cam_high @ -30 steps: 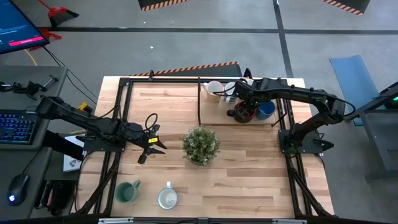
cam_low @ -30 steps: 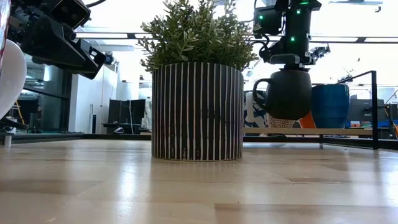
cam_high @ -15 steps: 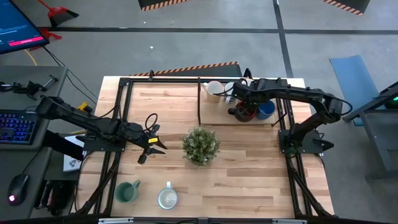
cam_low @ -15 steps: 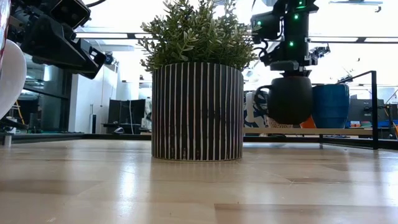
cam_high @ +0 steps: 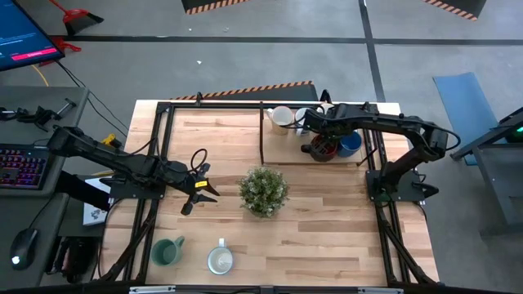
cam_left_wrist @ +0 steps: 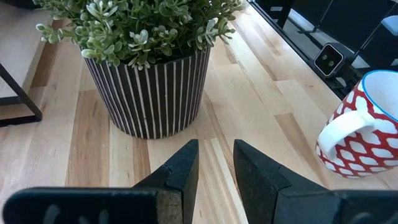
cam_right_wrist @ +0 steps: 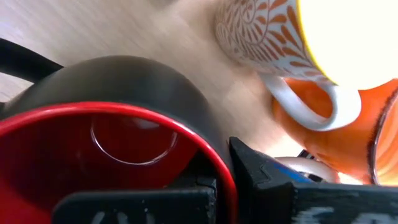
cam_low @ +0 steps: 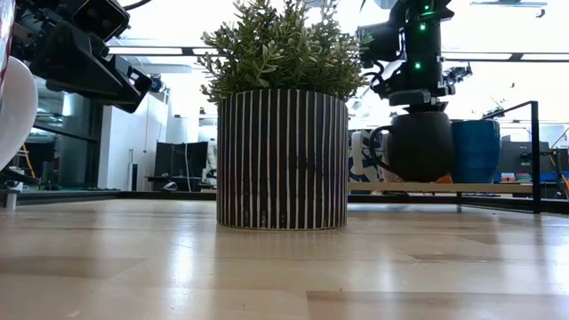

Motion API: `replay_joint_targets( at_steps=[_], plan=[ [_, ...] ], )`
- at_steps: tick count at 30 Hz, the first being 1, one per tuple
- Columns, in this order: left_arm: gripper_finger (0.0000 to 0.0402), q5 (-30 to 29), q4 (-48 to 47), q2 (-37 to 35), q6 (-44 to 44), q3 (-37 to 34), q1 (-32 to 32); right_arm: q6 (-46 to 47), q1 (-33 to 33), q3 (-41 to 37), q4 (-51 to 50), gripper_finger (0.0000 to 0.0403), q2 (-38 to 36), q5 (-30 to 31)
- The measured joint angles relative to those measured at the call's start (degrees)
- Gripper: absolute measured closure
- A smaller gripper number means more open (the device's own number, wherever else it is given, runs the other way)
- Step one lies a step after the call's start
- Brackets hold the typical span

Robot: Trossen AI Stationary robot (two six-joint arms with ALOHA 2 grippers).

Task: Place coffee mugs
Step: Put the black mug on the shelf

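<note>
On the pale plank table [cam_high: 327, 237], right jaws pinch a round, glossy red-lined mug's [cam_high: 322, 149] rim; left jaws gape empty.

Even overhead light, soft shadows, blown-out backlit windows in low view, right wrist close-up blurred, glare on a mug [cam_right_wrist: 348, 31]

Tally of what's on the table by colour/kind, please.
green mug: 1
red-dotted mug: 1
black mug, red inside: 1
blue mug: 1
orange-patterned mug: 1
plain orange mug: 1
white mug: 1
potted plant: 1
Total: 8 that I can tell apart.
</note>
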Motion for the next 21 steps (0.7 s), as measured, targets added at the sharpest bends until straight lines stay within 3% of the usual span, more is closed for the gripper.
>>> replay_joint_targets(
  at_steps=[9, 21],
  plan=[
    [0.0312, 0.0, 0.0, 0.0, 0.0, 0.0, 0.0, 1.3, 0.0, 0.0, -0.6, 0.0396, 0.0, 1.0],
    [0.0312, 0.0, 0.0, 0.0, -0.1, 0.0, 0.0, -0.1, 0.0, 0.0, 0.2, 0.0361, -0.1, 6.6]
  ],
)
